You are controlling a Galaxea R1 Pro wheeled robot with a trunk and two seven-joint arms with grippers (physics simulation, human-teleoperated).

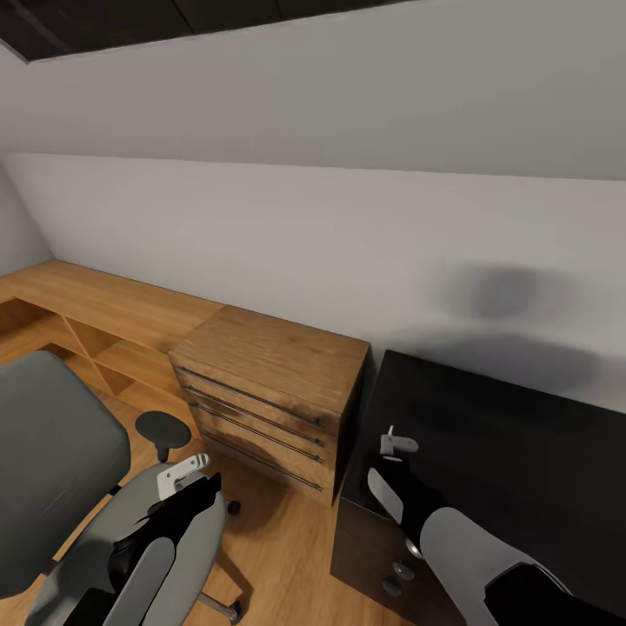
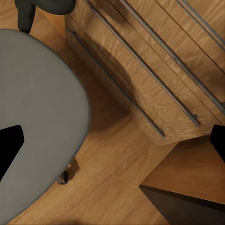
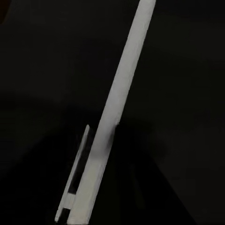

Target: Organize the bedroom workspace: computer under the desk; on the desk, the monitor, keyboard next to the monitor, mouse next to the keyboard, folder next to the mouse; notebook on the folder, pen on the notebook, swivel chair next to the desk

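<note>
Black counter fills the near right of the room, its drawer unit with round silver knobs facing the wood floor. The right arm reaches out over this dark top. From the right wrist camera, the white pen shows very close, a long slim stick with its clip at the near end, set against the black surface. The right pincer is dark on dark there, so I cannot tell whether it is clamped on the pen or standing apart. I also cannot tell whether the pen touches the counter.

Just beside the counter's left end stands a light wooden chest with long bar handles on its drawers. A low wooden shelf unit runs along the white wall behind it.

The grey swivel chair stands on the floor at the left, near the chest and well apart from the counter. One of its round black armrests points toward the drawers.

The left pincer hangs over the edge of the chair seat with its two black fingers wide apart and nothing between them. From the left wrist camera, the fingertips sit at the two edges of the picture. The grey seat, a caster and the chest's drawer fronts lie beyond them.
</note>
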